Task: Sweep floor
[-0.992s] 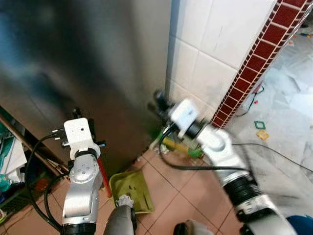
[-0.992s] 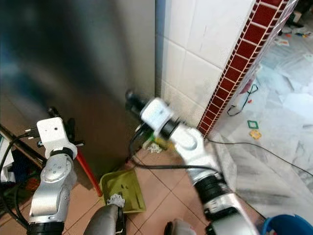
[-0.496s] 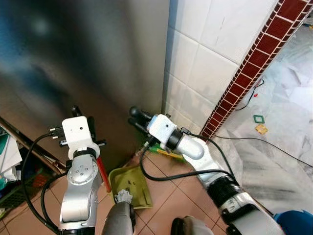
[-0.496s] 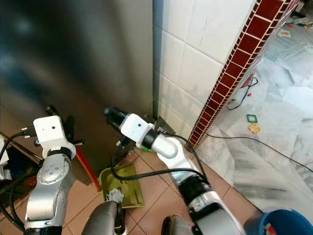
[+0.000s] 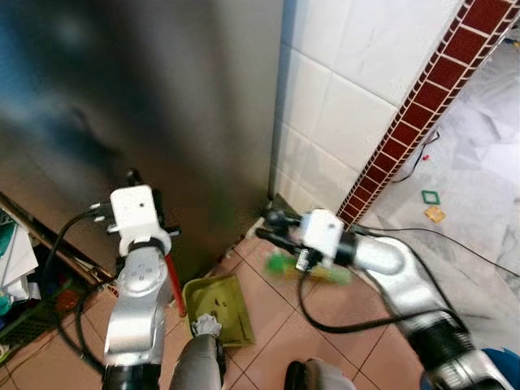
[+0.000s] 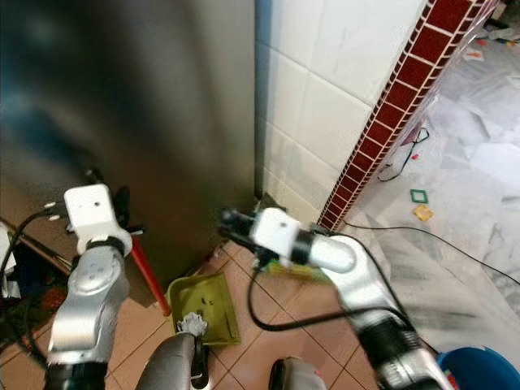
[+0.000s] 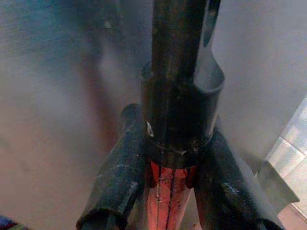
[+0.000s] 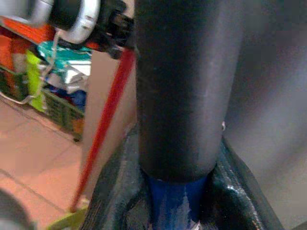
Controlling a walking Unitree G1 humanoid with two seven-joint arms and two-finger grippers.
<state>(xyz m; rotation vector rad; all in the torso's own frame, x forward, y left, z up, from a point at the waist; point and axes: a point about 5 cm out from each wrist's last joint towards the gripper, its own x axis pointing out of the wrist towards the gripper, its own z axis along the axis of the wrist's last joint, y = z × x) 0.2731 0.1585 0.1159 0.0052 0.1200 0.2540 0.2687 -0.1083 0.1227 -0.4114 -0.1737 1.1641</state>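
Here, a tall steel panel (image 5: pixel 146 106), likely a fridge side, stands dead ahead and very near both arms. To the right of it is a white tiled wall (image 5: pixel 357 89) edged with a dark red strip, and below lies a terracotta tiled floor (image 6: pixel 268 321).

The main risk, as a judgement, is the broom handle or the right arm knocking the steel panel or the tiled corner, because the sweeping goes on in a narrow nook with little room to swing. A second risk is dirt being pushed past the dustpan (image 5: pixel 216 306), or the pan being shoved aside, if the two tools are not lined up. A black cable (image 5: pixel 455 248) trails over the pale floor to the right and could snag a foot.

The green dustpan lies flat on the floor in front of the robot with some dark specks in it. The left gripper (image 7: pixel 168 177) has its fingers pressed together around a red handle (image 5: pixel 172 284) with a black cap that slants down to the pan. The right gripper (image 8: pixel 175 201) is pinching a broom handle (image 8: pixel 175 86) that is black above and blue below. The green broom head (image 5: pixel 309 266) is blurred, low over the floor near the wall corner, just right of the pan.
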